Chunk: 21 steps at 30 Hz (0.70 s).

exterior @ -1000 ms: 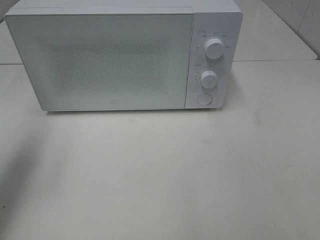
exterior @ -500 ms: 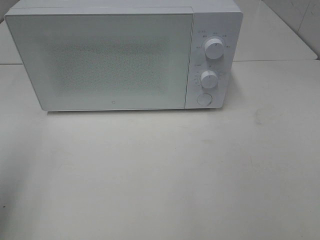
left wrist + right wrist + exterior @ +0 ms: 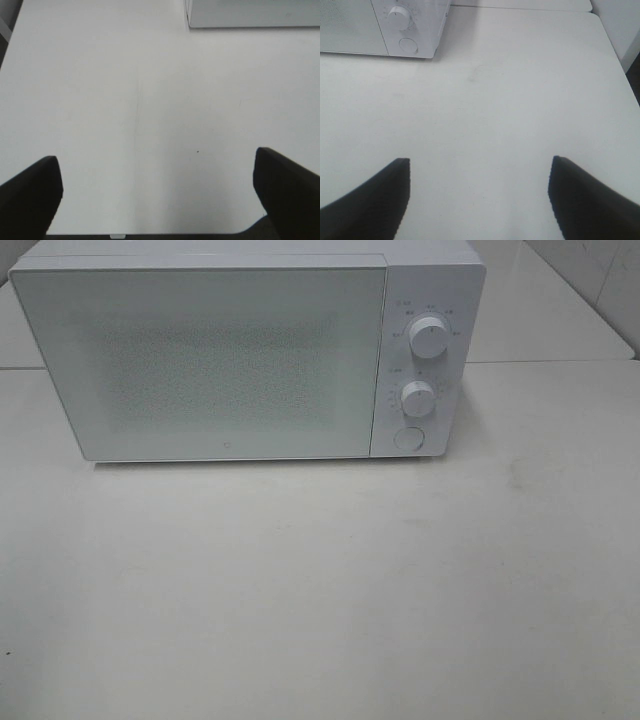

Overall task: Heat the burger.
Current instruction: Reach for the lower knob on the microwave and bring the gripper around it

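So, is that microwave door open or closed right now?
Closed. The microwave door lies flush with the control panel, no gap showing. What is inside cannot be told.

Exterior view: microwave (image 3: 240,360) door (image 3: 210,365) shut, speckled panel opaque, interior hidden. Markings round upper dial (image 3: 428,337) and lower dial (image 3: 418,398) too small to read. Microwave top cut by frame edge. Left wrist view: only one microwave corner in frame. Left gripper (image 3: 154,153), right gripper (image 3: 480,159): finger ends only, rest cut off.
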Tool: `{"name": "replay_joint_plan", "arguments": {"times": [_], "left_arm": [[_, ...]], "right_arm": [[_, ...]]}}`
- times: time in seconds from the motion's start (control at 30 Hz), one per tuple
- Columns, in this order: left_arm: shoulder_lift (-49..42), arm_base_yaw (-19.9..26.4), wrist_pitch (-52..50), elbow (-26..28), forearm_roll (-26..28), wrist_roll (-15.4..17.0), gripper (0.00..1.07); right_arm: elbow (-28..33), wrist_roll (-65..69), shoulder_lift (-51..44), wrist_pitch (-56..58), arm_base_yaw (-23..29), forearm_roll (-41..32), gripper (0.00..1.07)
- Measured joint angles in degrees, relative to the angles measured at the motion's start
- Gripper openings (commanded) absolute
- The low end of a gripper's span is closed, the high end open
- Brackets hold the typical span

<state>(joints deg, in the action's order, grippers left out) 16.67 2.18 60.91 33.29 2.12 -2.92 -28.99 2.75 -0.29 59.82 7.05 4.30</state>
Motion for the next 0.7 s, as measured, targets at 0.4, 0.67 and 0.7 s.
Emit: {"name": "replay_joint_plan", "arguments": {"times": [0.4, 0.67, 0.7], "left_arm": [[-16.3, 0.0, -0.5, -4.6, -0.9, 0.0, 0.98], [-16.9, 0.0, -0.5, -4.6, -0.9, 0.0, 0.98], [-16.9, 0.0, -0.5, -4.6, -0.9, 0.0, 0.98]], "right_arm": [[0.0, 0.0, 0.0, 0.0, 0.0, 0.0, 0.74], [0.0, 0.0, 0.0, -0.1, 0.0, 0.0, 0.74], [0.0, 0.0, 0.0, -0.1, 0.0, 0.0, 0.74]]}}
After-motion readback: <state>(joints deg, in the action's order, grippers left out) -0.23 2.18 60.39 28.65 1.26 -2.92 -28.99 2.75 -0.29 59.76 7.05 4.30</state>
